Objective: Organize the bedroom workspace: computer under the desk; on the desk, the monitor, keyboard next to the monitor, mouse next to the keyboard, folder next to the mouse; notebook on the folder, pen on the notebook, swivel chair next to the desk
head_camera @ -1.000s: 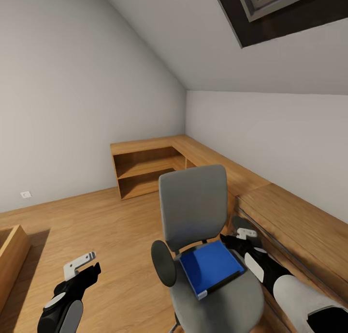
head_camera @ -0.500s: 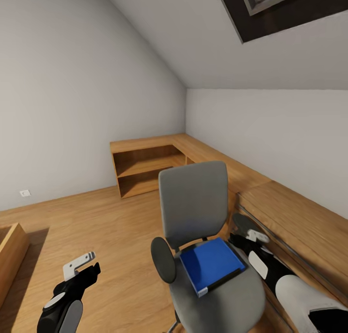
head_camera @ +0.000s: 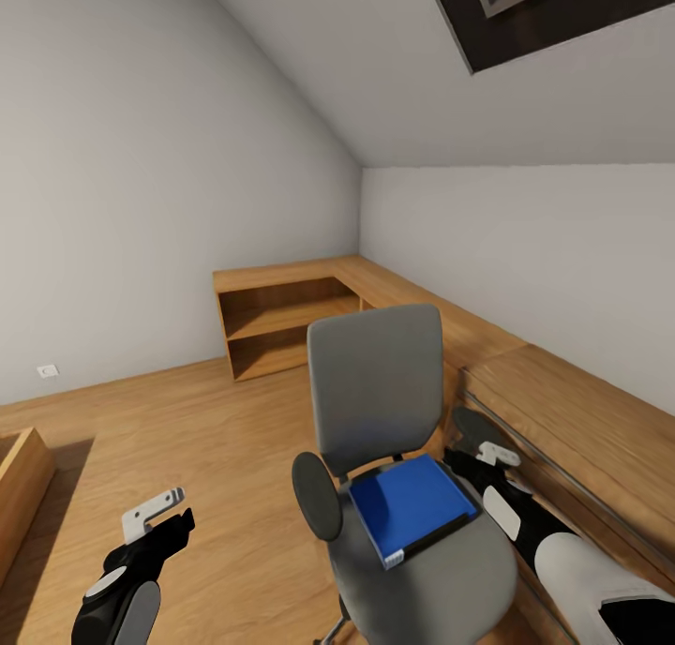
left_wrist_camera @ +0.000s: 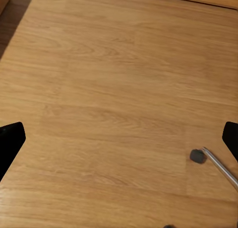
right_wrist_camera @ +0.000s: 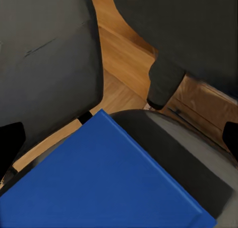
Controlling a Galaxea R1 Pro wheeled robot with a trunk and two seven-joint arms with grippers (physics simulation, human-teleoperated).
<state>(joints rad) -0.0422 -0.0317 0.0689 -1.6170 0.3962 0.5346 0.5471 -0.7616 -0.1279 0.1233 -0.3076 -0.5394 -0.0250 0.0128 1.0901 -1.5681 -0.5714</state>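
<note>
Low wooden cabinets (head_camera: 281, 322) run along two grey walls (head_camera: 141, 204) and meet in the corner — open shelves face the room. A dark-framed skylight (head_camera: 553, 7) cuts into the sloped ceiling (head_camera: 375, 73). A white wall socket (head_camera: 47, 371) sits just above the floorboards; another wooden unit (head_camera: 19, 486) stands nearby.

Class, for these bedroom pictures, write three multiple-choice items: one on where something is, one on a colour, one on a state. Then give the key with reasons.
1. Where does the folder lie?
A. on the floor
B. on the swivel chair seat
C. on the wooden cabinet

2. What colour is the folder's cover?
A. red
B. green
C. blue

3. How is the right hand set?
A. open above the folder
B. shut on the folder
C. shut on an armrest

Key: B, it rests flat on the grey seat; C, bright blue in both views; A, its fingertips stand wide apart, holding nothing.
</note>
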